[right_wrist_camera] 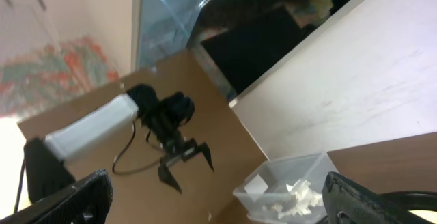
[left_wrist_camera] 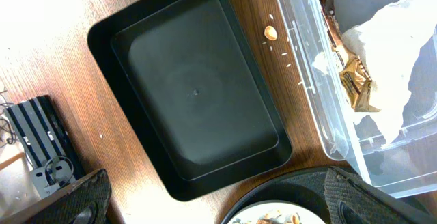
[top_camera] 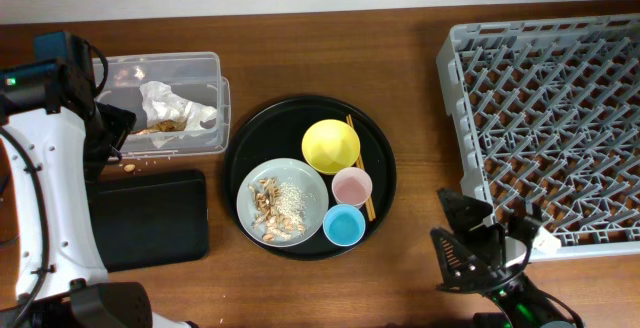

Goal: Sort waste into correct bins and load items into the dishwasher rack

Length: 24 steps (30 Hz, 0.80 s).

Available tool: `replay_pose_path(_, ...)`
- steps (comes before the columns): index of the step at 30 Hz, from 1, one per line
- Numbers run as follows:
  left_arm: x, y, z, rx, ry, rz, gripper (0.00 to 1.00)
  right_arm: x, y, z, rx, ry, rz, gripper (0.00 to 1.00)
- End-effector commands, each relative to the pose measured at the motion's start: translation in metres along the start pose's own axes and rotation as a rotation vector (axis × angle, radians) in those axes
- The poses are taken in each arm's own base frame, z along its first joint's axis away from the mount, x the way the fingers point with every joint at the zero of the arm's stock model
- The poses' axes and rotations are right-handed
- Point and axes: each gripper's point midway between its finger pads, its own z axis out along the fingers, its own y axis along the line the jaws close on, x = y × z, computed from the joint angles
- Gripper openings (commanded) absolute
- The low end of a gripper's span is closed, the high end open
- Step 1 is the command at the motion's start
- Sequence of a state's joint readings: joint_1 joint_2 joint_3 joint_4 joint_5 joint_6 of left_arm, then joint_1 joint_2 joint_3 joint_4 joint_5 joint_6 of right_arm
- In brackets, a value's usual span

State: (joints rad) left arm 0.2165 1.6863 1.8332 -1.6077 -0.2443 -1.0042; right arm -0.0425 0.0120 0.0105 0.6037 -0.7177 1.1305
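Glossy wood (top_camera: 415, 98) lies bare between pegged grey rack (top_camera: 540, 108) and round black tray (top_camera: 383, 158) bearing yellow bowl (top_camera: 331, 145), pink cup (top_camera: 352, 184), blue cup (top_camera: 344, 225), crumb-strewn plate (top_camera: 310, 183); crumpled wrapper (top_camera: 165, 103) sits in clear tub (top_camera: 190, 63) — left gripper (left_wrist_camera: 218, 207) and right gripper (top_camera: 462, 236) gape wide, empty.

Bright and even in the overhead view, sharp from edge to edge, with only soft, faint shadows beside the dishwasher rack (top_camera: 540, 98) and the round black tray (top_camera: 245, 148). Crisp in the left wrist view too, yet blown out to white at the upper left of the bench (left_wrist_camera: 82, 94), with a dull sheen on the flat black tray (left_wrist_camera: 198, 94). Soft, hazy and smeared in the right wrist view, overexposed at far left.
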Motion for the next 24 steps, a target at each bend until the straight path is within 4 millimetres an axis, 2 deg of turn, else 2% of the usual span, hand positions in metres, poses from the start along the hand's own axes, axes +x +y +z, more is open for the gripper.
replay_pose_path(1,-0.004,0.007,-0.006,0.004,-0.024,-0.025,0.99,-0.028,0.012,0.002,0.007,-0.110,0.000,0.99)
replay_pose_path(6,-0.004,0.007,-0.006,0.004,-0.025,-0.025,0.99,-0.047,0.019,0.011,0.083,-0.110,-0.065,0.98)
replay_pose_path(14,-0.004,0.007,-0.006,0.004,-0.024,-0.025,0.99,-0.074,0.019,0.046,0.269,0.074,-0.180,0.99)
replay_pose_path(18,-0.004,0.007,-0.006,0.004,-0.025,-0.025,0.99,-0.087,0.009,0.066,0.366,0.182,-0.190,0.99)
replay_pose_path(24,-0.004,0.007,-0.006,0.004,-0.024,-0.025,0.99,-0.096,-0.011,0.084,0.493,0.359,-0.180,0.98)
